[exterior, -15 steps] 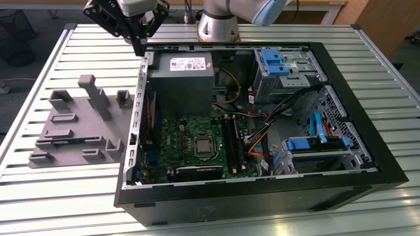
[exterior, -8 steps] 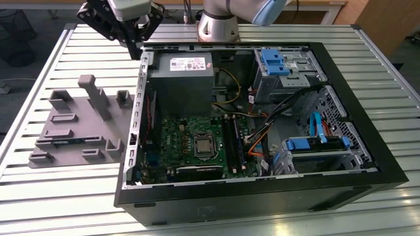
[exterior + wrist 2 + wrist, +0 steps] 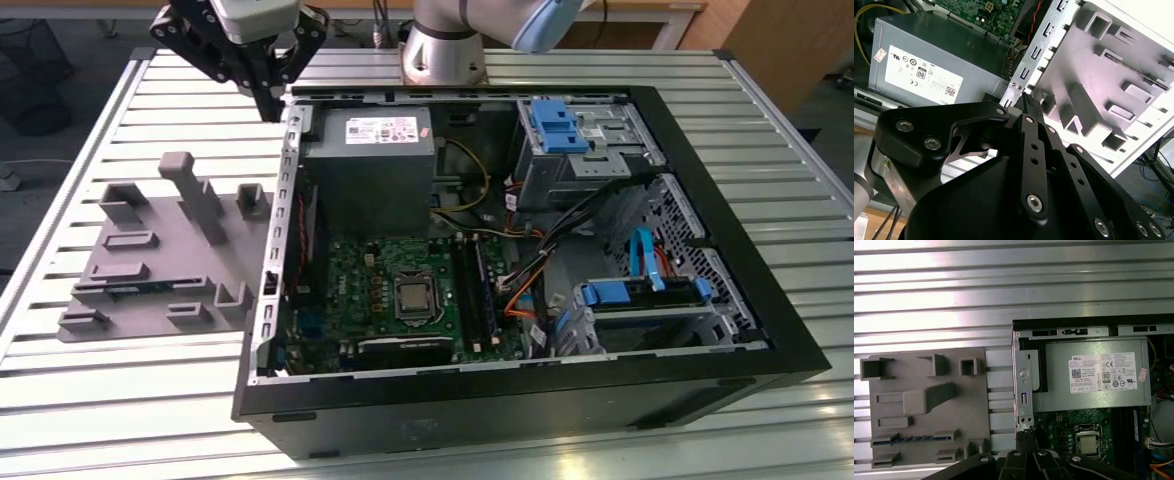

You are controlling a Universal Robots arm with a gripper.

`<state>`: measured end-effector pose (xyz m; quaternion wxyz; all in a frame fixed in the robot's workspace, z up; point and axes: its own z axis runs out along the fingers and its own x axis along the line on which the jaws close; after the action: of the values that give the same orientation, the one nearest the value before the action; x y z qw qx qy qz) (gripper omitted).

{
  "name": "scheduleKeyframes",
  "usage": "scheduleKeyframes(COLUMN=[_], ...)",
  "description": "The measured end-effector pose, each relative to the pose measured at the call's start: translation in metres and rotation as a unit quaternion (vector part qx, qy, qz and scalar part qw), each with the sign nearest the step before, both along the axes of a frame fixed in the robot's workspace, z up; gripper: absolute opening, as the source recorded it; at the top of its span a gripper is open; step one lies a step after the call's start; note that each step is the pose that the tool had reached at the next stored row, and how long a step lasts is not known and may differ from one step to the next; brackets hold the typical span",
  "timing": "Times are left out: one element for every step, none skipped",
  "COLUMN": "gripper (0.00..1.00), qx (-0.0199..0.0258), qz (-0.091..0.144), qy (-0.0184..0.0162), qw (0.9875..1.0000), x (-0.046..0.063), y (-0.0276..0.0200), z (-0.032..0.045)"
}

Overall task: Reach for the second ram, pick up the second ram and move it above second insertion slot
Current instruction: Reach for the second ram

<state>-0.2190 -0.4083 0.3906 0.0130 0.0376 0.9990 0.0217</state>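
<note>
The second ram [image 3: 123,289] is a thin dark stick with a bluish edge. It lies in a low slot of the grey holder [image 3: 160,250] on the exterior view's left, and also appears as the ram [image 3: 914,439] in the first wrist view. My black gripper [image 3: 276,108] hangs high over the far left corner of the open computer case [image 3: 747,330], well apart from the ram. Its fingertips [image 3: 1025,97] meet with nothing between them. The dark insertion slots [image 3: 477,290] run along the green motherboard [image 3: 400,290], beside the processor socket.
A grey power supply [image 3: 367,165] fills the case's far left, just under the gripper. Drive cages with blue latches [image 3: 561,130] stand at the case's right. The holder has an upright post [image 3: 200,200]. The arm's base [image 3: 441,45] stands behind the case on the slatted table [image 3: 134,400].
</note>
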Motion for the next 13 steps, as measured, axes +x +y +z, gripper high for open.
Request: scheduleKeyframes(gripper=[0.11, 0.11, 0.11, 0.11, 0.11, 0.11, 0.11, 0.11, 0.11, 0.11, 0.11, 0.11, 0.11], qx=[0.0, 0.0, 0.0, 0.0, 0.0, 0.0, 0.0, 0.0, 0.0, 0.0, 0.0, 0.0, 0.0], qz=[0.0, 0.0, 0.0, 0.0, 0.0, 0.0, 0.0, 0.0, 0.0, 0.0, 0.0, 0.0, 0.0], qy=[0.0, 0.0, 0.0, 0.0, 0.0, 0.0, 0.0, 0.0, 0.0, 0.0, -0.0001, 0.0, 0.0], qw=[1.0, 1.0, 1.0, 1.0, 1.0, 1.0, 1.0, 1.0, 1.0, 1.0, 1.0, 1.0, 1.0], x=[0.0, -0.0001, -0.0005, -0.001, -0.0015, -0.0022, -0.003, -0.0039, -0.0047, -0.0056, -0.0063, -0.0071, -0.008], y=[0.0, 0.0, 0.0, 0.0, 0.0, 0.0, 0.0, 0.0, 0.0, 0.0, 0.0, 0.0, 0.0], z=[0.0, 0.0, 0.0, 0.0, 0.0, 0.0, 0.0, 0.0, 0.0, 0.0, -0.0001, -0.0001, -0.0001])
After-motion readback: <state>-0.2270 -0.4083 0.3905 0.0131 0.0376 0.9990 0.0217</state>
